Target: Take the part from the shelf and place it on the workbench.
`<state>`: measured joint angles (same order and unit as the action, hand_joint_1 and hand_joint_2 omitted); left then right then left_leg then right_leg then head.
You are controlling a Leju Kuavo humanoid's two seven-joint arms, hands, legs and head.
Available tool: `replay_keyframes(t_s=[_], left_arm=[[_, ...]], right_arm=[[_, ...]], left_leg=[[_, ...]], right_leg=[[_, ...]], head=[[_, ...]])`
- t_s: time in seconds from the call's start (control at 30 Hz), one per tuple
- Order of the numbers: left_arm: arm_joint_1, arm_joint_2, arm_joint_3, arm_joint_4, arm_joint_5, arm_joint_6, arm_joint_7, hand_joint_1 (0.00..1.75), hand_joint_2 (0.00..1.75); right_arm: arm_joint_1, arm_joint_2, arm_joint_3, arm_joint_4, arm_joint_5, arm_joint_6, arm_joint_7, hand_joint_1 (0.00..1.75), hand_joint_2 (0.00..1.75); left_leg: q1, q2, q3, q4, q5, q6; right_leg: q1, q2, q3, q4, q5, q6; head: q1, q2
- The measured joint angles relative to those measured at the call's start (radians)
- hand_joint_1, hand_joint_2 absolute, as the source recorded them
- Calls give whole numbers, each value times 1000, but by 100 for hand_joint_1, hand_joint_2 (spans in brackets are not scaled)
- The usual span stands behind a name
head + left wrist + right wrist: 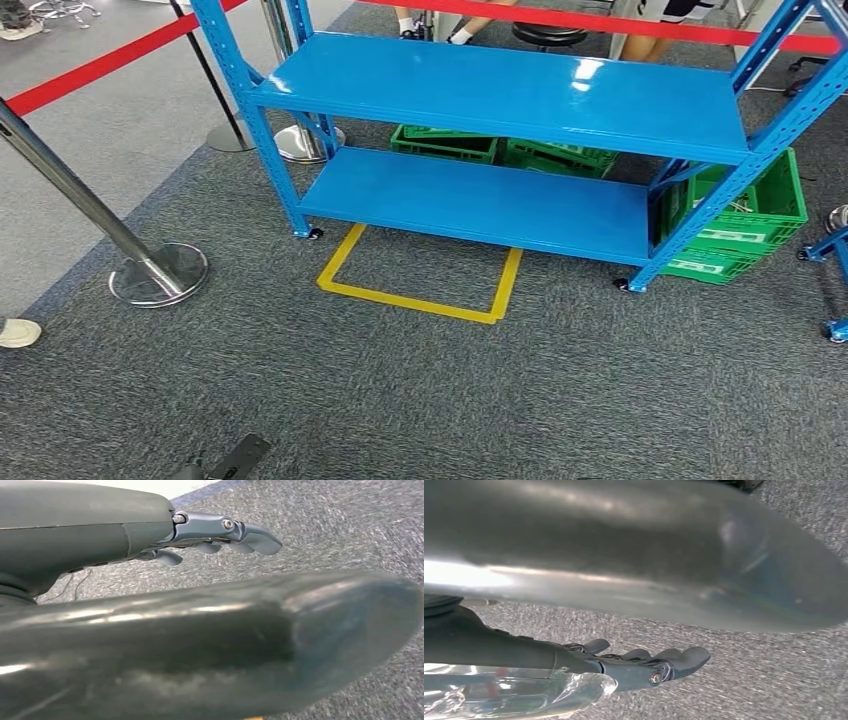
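Against right robot hand [644,667], clear crinkled plastic-wrapped part [519,692], grip unclear; left robot hand [220,535] empty, fingers apart.

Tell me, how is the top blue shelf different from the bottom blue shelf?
The top shelf sits higher and catches bright glare; the bottom shelf sits low near the carpet and looks duller, with no glare. Both are flat blue boards in one rack.
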<state>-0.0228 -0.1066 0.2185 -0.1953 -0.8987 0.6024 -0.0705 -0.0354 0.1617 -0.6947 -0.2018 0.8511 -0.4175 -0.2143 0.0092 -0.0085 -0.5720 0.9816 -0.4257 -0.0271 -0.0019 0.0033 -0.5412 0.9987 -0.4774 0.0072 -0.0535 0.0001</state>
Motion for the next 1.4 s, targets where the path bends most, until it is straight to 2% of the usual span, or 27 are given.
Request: replay_keyframes(t_s=[0.13,0.2,0.37,0.73,0.8,0.87,0.9,0.97,1.03,1.07,1.1,1.13,1.17,1.2,1.23,1.27,1.3,1.33,1.37,1.4], left_arm=[[0,0,2,0,5,24,-19,0,0],[0,0,9,0,18,36,-37,0,0],[0,0,37,0,42,68,-70,0,0],[0,0,46,0,25,77,-68,0,0],[0,0,51,0,36,67,-61,0,0],[0,0,58,0,45,59,-56,0,0],[1,0,61,0,47,58,-54,0,0],[1,-1,68,0,50,58,-52,0,0],[2,-1,74,0,54,58,-52,0,0],[4,-1,77,0,57,58,-52,0,0],[7,-1,80,0,59,58,-52,0,0],[9,-2,84,0,61,58,-53,0,0],[10,-1,87,0,61,59,-53,0,0],[11,2,91,0,61,60,-53,0,0],[10,4,94,0,61,61,-53,0,0],[9,6,96,0,61,63,-54,0,0],[9,7,98,0,61,64,-54,0,0],[7,6,98,0,61,67,-54,0,0],[4,5,99,0,61,70,-53,0,0],[0,4,99,0,59,74,-50,0,0]], right_arm=[[1,0,-1,0,-2,0,-5,0,0],[1,0,-1,0,-4,0,-7,0,0],[1,0,-7,0,-8,0,-12,0,0],[1,0,-19,0,-5,0,-15,0,0],[2,1,-19,0,-3,0,-15,0,0],[2,2,-20,0,-1,0,-15,0,0],[2,2,-20,0,-1,-1,-15,0,0],[-1,2,-22,0,0,-1,-15,0,0],[1,2,-24,0,0,-1,-15,0,0],[3,1,-25,0,0,-1,-15,0,0],[4,1,-26,0,0,-1,-15,0,0],[6,1,-26,0,0,-1,-15,0,0],[6,2,-27,0,0,-1,-14,0,0],[6,4,-27,2,0,-1,-14,0,0],[5,5,-27,4,0,-1,-13,0,0],[6,7,-28,5,0,-1,-12,0,0],[7,8,-28,7,0,-1,-11,0,0],[9,8,-28,6,0,-1,-9,0,0],[12,8,-29,6,0,-2,-8,0,0],[13,8,-29,6,0,-2,-8,0,0]], left_leg=[[-1,0,0,1,-1,5],[-2,0,0,1,0,6],[-1,0,0,1,1,7],[1,0,0,1,1,6],[0,-1,-2,-3,-9,15],[1,-5,12,-15,-20,32],[2,-8,23,-20,-23,40],[5,-8,36,-26,-27,44],[9,-10,42,-25,-33,38],[13,-10,46,-25,-38,32],[19,-11,53,-24,-43,24],[27,-12,61,-21,-51,13],[33,-12,69,-17,-60,0],[38,-12,74,-10,-71,-13],[38,-13,75,-5,-81,-25],[38,-13,76,-1,-89,-33],[37,-13,79,2,-93,-39],[37,-13,79,5,-89,-43],[38,-11,71,25,-75,-46],[38,-6,46,67,-55,-48]], right_leg=[[-3,0,3,-6,3,23],[-4,0,3,-7,3,30],[-3,0,3,-6,3,31],[0,0,3,-3,3,30],[-4,-1,9,3,12,39],[-8,-3,1,30,18,51],[-8,-3,-16,59,9,53],[-10,-1,-77,157,-38,50],[-15,1,-147,266,-84,52],[-18,0,-166,286,-84,56],[-24,0,-165,271,-64,64],[-32,0,-147,222,-27,75],[-41,3,-121,164,7,93],[-47,9,-99,112,20,106],[-51,16,-83,81,17,103],[-52,22,-78,72,3,94],[-50,24,-75,73,-11,75],[-49,23,-70,78,-13,58],[-47,21,-63,79,-13,52],[-44,19,-53,76,-15,46]], head=[[0,0],[0,0],[0,0],[0,0],[0,0],[2,0],[5,0],[16,0],[22,0],[22,0],[22,0],[22,0],[24,0],[29,0],[32,0],[31,0],[27,0],[17,0],[9,0],[4,0]])
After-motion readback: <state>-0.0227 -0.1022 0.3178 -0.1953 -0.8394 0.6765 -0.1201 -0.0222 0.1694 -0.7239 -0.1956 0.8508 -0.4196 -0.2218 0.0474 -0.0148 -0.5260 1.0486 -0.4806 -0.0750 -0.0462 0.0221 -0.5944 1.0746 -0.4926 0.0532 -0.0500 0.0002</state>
